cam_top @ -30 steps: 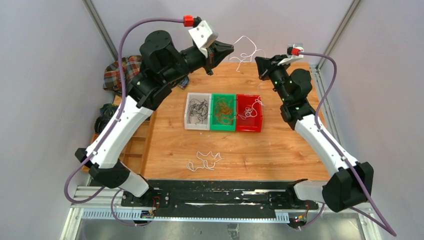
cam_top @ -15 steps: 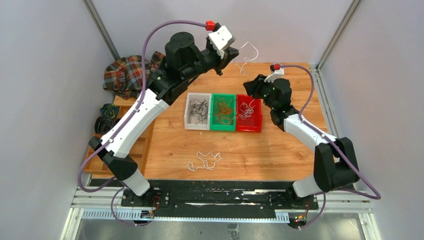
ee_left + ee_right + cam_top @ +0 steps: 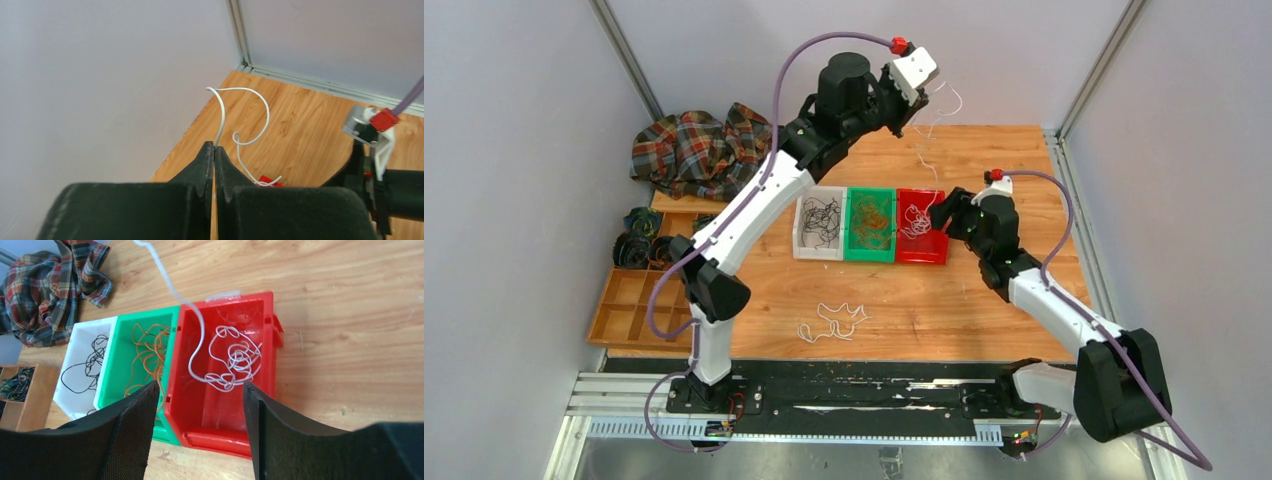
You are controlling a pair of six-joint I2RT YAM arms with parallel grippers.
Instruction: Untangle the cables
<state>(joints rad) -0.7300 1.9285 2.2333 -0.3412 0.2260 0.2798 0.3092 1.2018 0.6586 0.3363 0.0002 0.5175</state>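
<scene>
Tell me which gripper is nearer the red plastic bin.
Right. The right gripper hovers open directly over the red plastic bin; the left gripper is raised far behind it, shut on a thin white cable.

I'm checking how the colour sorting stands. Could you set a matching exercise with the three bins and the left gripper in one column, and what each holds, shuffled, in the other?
Column one:
1. white bin
2. green bin
3. red bin
4. left gripper

Column two:
A. orange cables
B. one white cable, pinched and up in the air
C. black cables
D. a loose pile of white cables

Pairs: 1-C, 2-A, 3-D, 4-B
</scene>
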